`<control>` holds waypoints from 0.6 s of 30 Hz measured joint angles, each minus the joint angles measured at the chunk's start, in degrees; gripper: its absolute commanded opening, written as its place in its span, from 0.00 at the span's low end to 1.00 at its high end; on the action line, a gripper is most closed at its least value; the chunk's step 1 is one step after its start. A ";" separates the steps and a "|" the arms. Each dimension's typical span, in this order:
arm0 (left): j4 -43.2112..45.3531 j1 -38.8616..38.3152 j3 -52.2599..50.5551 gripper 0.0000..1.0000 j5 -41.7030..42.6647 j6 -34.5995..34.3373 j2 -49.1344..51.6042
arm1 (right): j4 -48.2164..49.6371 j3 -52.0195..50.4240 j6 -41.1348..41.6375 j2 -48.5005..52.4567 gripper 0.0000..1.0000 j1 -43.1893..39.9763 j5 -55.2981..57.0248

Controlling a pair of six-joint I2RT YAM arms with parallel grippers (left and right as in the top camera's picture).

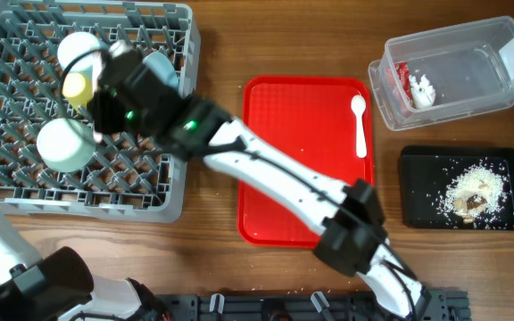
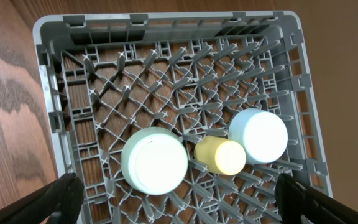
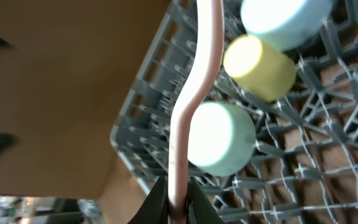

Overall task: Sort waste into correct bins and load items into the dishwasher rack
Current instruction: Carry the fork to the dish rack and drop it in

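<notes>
The grey dishwasher rack stands at the top left. A pale green bowl, a yellow cup and a light blue bowl sit upside down in it. My right gripper is shut on the pink fork and holds it over the rack, beside the green bowl. From overhead, the right wrist hides most of the fork. My left gripper is open and empty above the rack. A white spoon lies on the red tray.
The clear tub at the top right holds the red-and-white wrapper and the white tissue. The black tray below it holds the beige food scraps. My right arm crosses the red tray.
</notes>
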 measured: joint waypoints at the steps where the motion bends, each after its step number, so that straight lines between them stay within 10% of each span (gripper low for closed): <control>1: -0.02 0.00 0.00 1.00 0.00 0.00 0.00 | -0.42 0.00 0.02 1.38 0.18 1.05 1.86; 3: -0.24 0.00 0.00 1.00 -0.02 0.00 0.00 | -1.03 -0.02 -0.20 2.95 0.27 1.66 4.57; 6: -0.24 0.00 0.00 1.00 -0.02 0.00 0.00 | -1.25 0.00 -0.09 3.34 0.68 1.22 6.99; 14: -0.26 0.00 0.00 1.00 0.00 0.00 0.00 | -14.21 2.78 -0.22 2.38 0.76 -1.09 17.99; 18: -0.44 0.00 0.00 1.00 -0.02 0.00 0.00 | -27.74 4.11 -1.31 -11.15 0.80 -16.11 18.47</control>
